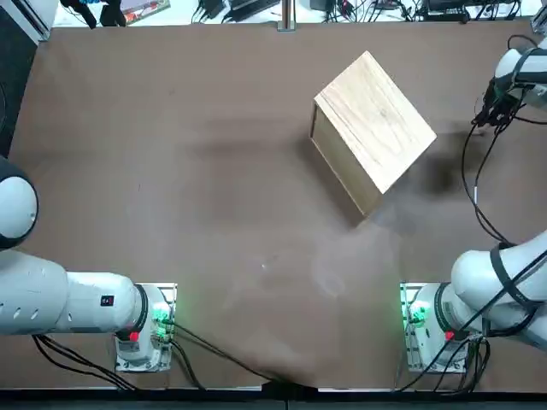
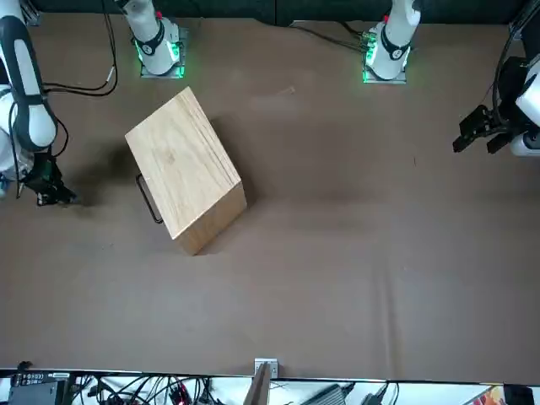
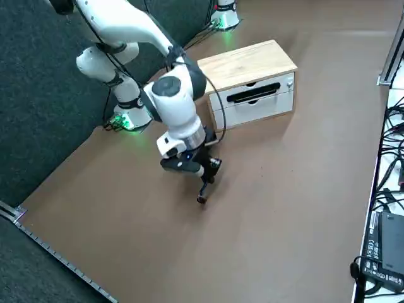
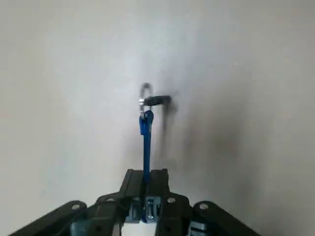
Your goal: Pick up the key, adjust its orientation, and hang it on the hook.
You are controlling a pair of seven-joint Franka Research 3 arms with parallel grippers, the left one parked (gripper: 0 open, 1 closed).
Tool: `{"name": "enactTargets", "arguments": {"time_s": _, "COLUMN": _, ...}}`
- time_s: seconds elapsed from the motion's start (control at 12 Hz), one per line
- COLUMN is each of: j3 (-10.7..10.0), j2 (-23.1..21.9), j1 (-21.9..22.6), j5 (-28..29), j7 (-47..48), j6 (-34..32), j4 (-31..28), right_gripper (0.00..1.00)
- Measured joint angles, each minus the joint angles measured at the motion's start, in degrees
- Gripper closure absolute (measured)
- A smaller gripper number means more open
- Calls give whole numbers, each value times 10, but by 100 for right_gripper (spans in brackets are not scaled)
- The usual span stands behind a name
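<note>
Well, one right gripper (image 4: 147,173) pinches one blue-headed key (image 4: 146,132); one wooden box (image 3: 251,79) sits near it, with two drawers (image 3: 259,98).

1 brown tabletop (image 1: 214,171) holds 1 wooden box (image 1: 372,128).

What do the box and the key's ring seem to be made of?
Box: looks like wood or wood-effect board, matt, pale grain on top; its drawer fronts are smooth white, perhaps painted. Ring: probably metal, going by its silvery-grey shine.
</note>
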Motion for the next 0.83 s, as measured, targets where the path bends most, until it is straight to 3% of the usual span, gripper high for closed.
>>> {"name": "enactTargets", "arguments": {"time_s": 0.5, "j3": 20, "j2": -43, "j1": 2, "j5": 0, "j7": -136, "j6": -77, "j4": 23, "right_gripper": 96}}
{"name": "enactTargets", "arguments": {"time_s": 0.83, "j3": 25, "j2": -45, "j1": 22, "j5": 0, "j7": -277, "j6": -191, "j4": 102, "right_gripper": 96}}
